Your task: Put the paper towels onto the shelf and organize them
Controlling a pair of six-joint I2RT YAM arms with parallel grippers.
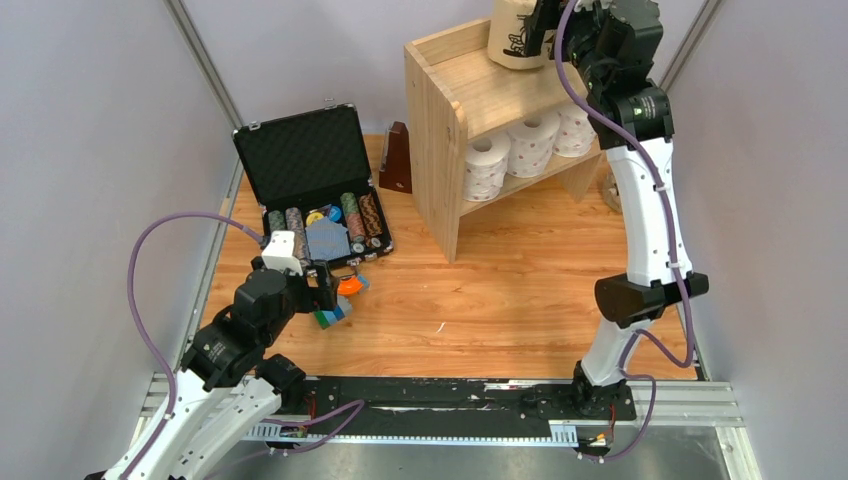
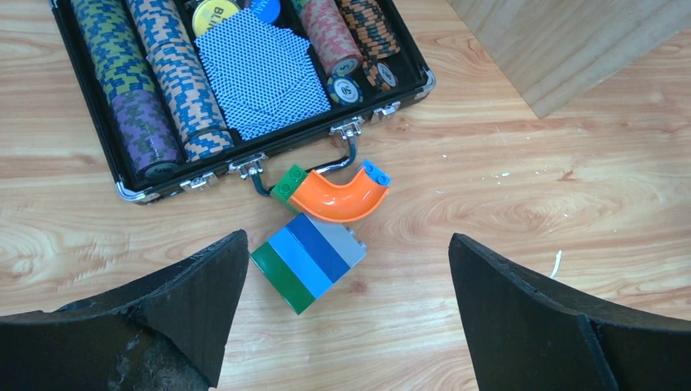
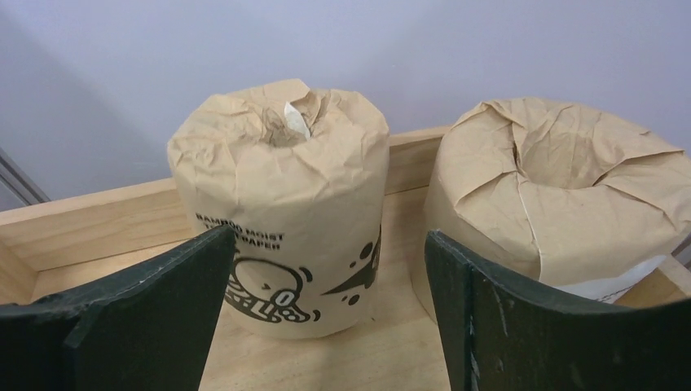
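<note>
Where the table (image 1: 520, 290) backs onto the wall, the shelf (image 1: 440, 110) stands, with a black case (image 1: 300, 160) open to its left. Three white paper towels (image 1: 530, 145) sit side by side on the shelf's lower tier. Two kraft-wrapped paper towels (image 3: 281, 204) stand upright on top, slightly apart. The right pincer (image 3: 326, 244) is spread at the printed one, gripping nothing. The left pincer (image 2: 346, 238) gapes above toy blocks (image 2: 310, 261).

This is a robot test cell in a lab, not a home. Plain pale lilac-grey panel walls (image 1: 90, 150) box in a wood-grain laminate tabletop (image 1: 520, 290). A silver aluminium extrusion rail (image 1: 690, 405) runs behind the left gripper (image 1: 325, 290). Staged props lie just ahead of it: an open black foam-lined case of poker chips (image 1: 300, 160) and coloured plastic toy blocks (image 2: 308, 262).
</note>
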